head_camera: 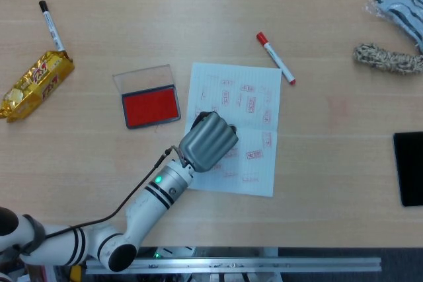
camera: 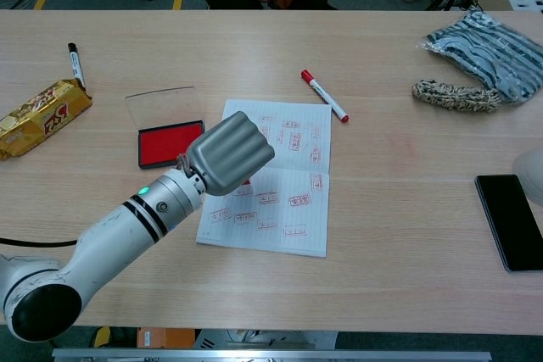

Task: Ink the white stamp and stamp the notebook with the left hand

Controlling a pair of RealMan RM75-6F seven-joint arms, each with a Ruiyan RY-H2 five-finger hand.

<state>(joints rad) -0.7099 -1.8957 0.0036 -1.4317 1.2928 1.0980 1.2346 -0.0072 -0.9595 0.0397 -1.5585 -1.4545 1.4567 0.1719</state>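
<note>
While ribbed grey left hand (head_camera: 209,141) curls over notebook (head_camera: 254,163) | grasp unclear | glossy red ink pad (head_camera: 151,107) beside

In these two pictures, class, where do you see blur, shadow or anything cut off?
Head view: sharp and evenly lit, a faint shadow under the left hand on the notebook; the phone is cropped. Chest view: table sharp, background people cropped at top.
</note>
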